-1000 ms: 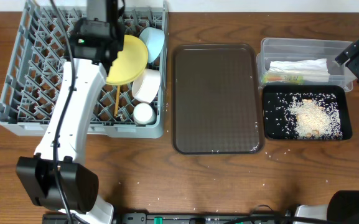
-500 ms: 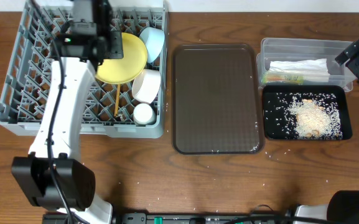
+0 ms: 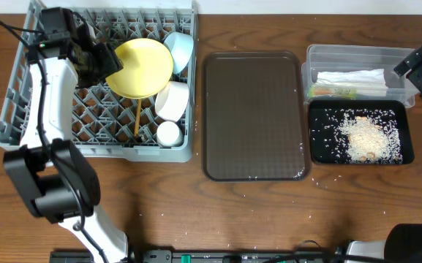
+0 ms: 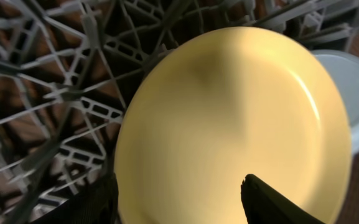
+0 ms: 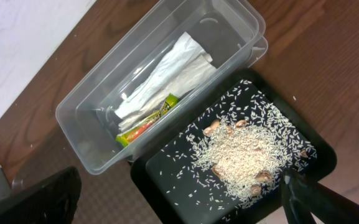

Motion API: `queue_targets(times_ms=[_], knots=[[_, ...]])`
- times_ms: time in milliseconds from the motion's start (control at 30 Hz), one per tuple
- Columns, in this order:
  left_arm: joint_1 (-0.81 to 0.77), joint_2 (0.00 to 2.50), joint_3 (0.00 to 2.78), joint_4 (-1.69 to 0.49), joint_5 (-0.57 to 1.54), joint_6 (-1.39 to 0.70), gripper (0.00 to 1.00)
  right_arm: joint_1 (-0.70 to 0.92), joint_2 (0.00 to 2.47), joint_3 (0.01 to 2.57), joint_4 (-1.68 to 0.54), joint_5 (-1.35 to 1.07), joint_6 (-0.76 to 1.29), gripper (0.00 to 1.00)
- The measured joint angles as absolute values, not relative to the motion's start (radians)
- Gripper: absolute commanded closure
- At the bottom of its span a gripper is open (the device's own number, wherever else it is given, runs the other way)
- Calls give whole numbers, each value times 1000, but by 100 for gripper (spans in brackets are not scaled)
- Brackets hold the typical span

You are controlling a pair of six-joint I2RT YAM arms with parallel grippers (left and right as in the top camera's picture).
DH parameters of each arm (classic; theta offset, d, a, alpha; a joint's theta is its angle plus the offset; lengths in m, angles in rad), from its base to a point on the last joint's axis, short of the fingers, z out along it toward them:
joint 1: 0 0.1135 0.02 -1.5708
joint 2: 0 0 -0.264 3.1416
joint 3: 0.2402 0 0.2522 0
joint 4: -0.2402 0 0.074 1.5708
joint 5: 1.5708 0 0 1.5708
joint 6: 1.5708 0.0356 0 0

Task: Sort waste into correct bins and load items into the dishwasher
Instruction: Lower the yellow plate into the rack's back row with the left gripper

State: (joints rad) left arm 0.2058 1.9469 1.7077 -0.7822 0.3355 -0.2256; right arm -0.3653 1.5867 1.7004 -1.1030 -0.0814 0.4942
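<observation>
I see my left gripper point(image 4: 179, 180) with jaws spread, gripping nothing, just left of the yellow plate point(image 3: 143, 67), which rests on pegs in the dish rack's point(image 3: 57, 109) right half. My right gripper point(image 5: 180, 180), well right of the rack, hangs wide open and empty.

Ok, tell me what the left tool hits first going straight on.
Most likely the yellow plate, which fills the wrist view right ahead of the open left tool; how near it is I cannot tell.
</observation>
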Motion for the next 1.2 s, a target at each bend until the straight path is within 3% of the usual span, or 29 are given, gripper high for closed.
queue_targets(times_ms=[800,1033,1200], knots=[[221,2027,1708,-768,334,-262,41,-365,1587,1700,-1103,-81,494,1],[220,2031,1708,-762,334,-237,54,-365,1588,1700,-1103,-81,494,1],[219,2068,1708,-763,334,-232,58,-365,1588,1700,-1103,-81,494,1]])
